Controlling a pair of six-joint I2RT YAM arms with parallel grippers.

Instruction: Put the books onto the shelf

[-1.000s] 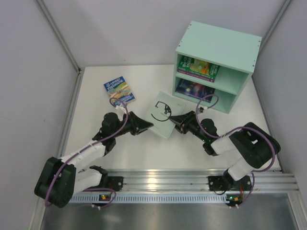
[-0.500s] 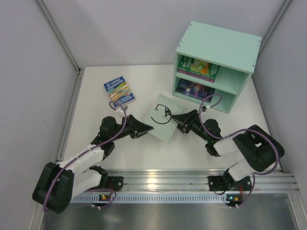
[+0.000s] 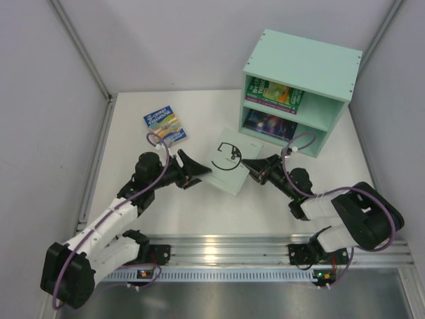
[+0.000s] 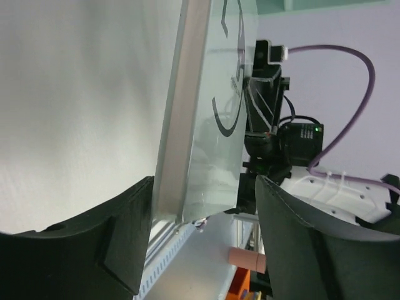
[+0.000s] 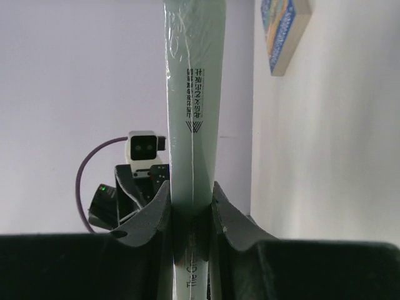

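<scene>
1 white table [image 3: 199, 113], grey-walled: left end effector [image 3: 201, 172] spread, right end effector [image 3: 248, 164] pinching book [image 3: 226, 174].

The right gripper [image 5: 192, 209] is pinching a green book [image 5: 194, 87] edge-on; a blue book [image 5: 284, 31] is lying beyond, the left arm [image 5: 134, 181] facing.

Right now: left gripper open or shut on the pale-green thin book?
Open. In the left wrist view the left gripper has its jaws wider than the pale-green thin book between them.
</scene>
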